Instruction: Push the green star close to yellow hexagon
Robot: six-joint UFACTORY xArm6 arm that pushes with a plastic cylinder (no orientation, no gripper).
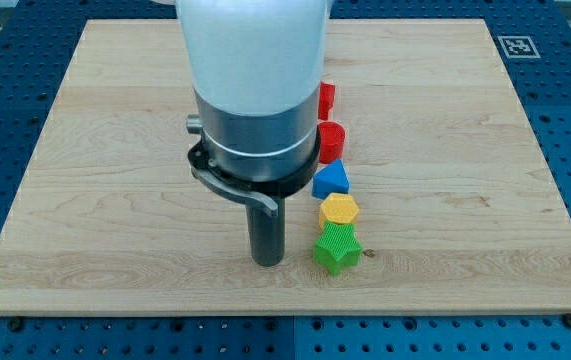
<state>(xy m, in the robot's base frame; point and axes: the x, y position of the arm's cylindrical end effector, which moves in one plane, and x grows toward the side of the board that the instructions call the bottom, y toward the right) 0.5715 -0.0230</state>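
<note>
The green star [337, 249] lies on the wooden board toward the view's bottom, right of centre. The yellow hexagon [339, 210] sits directly above it, touching or nearly touching it. My tip [267, 261] stands on the board just to the view's left of the green star, with a small gap between them. The wide arm body above the rod hides the board's upper middle.
A blue block [331, 180] sits just above the yellow hexagon. A red block [331, 141] is above that, and another red block [327, 98] is partly hidden by the arm. Together they form a column. The wooden board [465, 150] lies on a blue perforated table.
</note>
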